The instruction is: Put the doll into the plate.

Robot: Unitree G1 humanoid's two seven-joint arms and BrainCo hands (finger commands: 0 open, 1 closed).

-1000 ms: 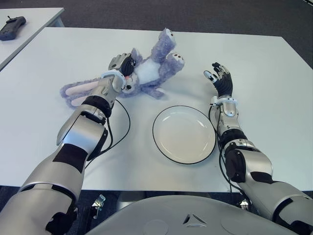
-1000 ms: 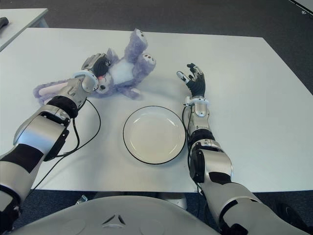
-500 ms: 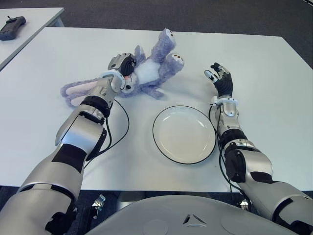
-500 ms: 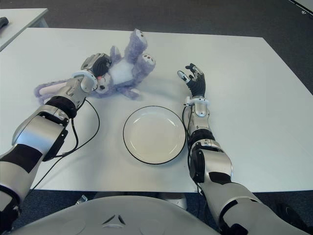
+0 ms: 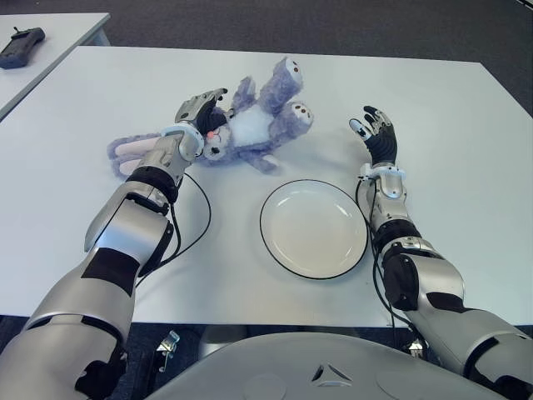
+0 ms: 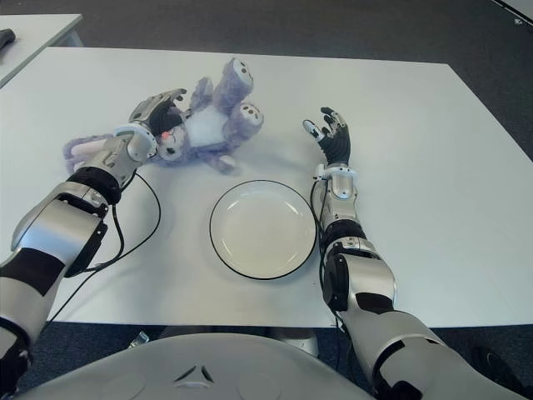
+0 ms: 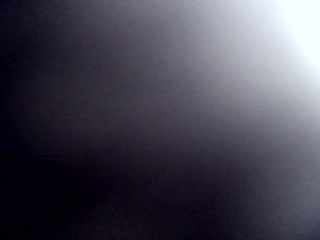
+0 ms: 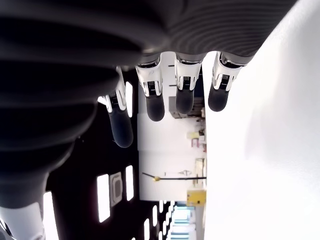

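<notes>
Black remote (image 5: 20, 47) on side table (image 5: 58, 29)

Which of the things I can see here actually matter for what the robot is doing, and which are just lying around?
Part of the job:
- purple doll, lying on the white table
- plate, bare, nearer the robot than the doll
- left hand, at the doll's head
- right hand, open and idle, right of the plate

Just lying about:
- dark device on the neighbouring table

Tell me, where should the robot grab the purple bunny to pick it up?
Probably around the bunny's soft middle, coming from above on its left side. It lies flat on the table with feet toward the right hand; the left hand is already at its head, fingers spread.
</notes>
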